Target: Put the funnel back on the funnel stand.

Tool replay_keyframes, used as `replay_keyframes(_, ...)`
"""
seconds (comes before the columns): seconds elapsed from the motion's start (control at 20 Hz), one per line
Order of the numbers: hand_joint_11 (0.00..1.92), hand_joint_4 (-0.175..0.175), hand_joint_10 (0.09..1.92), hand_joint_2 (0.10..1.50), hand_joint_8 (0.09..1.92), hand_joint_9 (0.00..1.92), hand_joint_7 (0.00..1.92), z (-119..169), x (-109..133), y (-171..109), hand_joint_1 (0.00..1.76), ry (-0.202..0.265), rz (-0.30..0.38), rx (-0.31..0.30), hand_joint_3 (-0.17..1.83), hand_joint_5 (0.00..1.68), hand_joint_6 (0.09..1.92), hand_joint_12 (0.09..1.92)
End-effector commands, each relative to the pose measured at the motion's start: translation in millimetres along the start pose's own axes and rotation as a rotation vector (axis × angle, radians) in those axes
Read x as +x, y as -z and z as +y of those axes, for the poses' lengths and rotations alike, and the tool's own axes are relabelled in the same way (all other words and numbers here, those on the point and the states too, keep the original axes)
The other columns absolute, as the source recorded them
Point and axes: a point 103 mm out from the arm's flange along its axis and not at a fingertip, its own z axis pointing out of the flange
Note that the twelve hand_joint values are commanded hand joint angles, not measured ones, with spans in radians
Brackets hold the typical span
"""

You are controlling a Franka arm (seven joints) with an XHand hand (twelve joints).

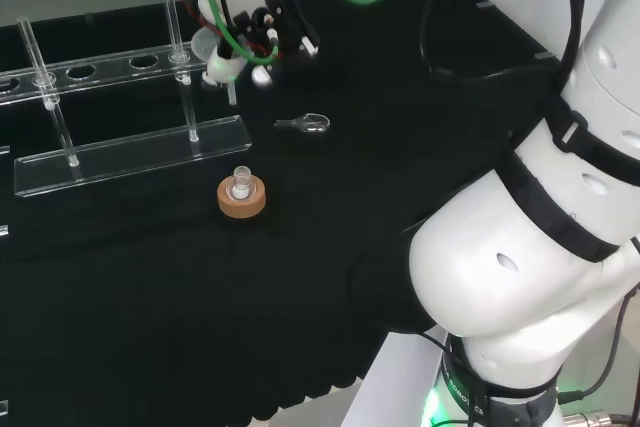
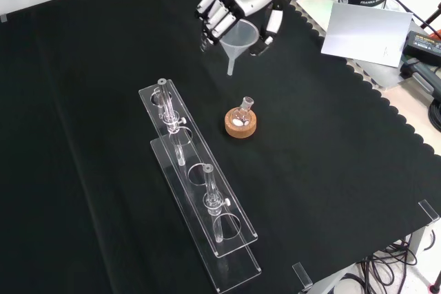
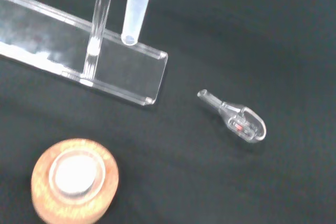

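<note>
The clear funnel (image 2: 239, 38) hangs in the air, spout down, just off the end of the acrylic funnel stand (image 2: 200, 191) in the front view. The fingers (image 2: 215, 17) of the hand (image 2: 238, 1) are curled around its cone. Nearby, a small flask (image 2: 243, 109) sits in a cork ring (image 2: 241, 124) on the black worktop (image 2: 331, 170).

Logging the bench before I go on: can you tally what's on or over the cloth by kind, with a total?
Funnel: 1, held in the hand over the cloth
Clear funnel stand: 1
Small flask: 1, sitting in the cork ring
Cork ring: 1
Small glass piece lying on the cloth: 1
Total: 5
</note>
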Motion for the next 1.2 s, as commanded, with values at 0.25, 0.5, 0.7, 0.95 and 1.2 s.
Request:
replay_keyframes(0.25,0.48,-0.019,0.46,0.87,0.67,0.98,0.64,48.0,-48.5,39.2,0.77,-0.03,0.032,-0.034,0.48,0.63,0.16,1.29)
replay_keyframes(0.5,0.48,-0.019,0.46,0.87,0.67,0.98,0.64,74.5,-61.5,50.4,0.77,-0.025,0.043,-0.049,0.47,0.63,0.17,1.29)
replay_keyframes(0.7,0.48,-0.019,0.45,0.87,0.67,0.98,0.64,94.9,-62.0,52.4,0.76,-0.005,0.047,-0.051,0.47,0.62,0.18,1.29)
replay_keyframes(0.95,0.48,-0.02,0.45,0.87,0.66,0.98,0.64,115.8,-57.3,47.0,0.76,0.02,0.042,-0.04,0.47,0.62,0.18,1.29)
replay_keyframes(1.2,0.48,-0.02,0.45,0.87,0.66,0.98,0.64,131.1,-52.8,40.4,0.76,0.039,0.041,-0.027,0.47,0.61,0.19,1.29)
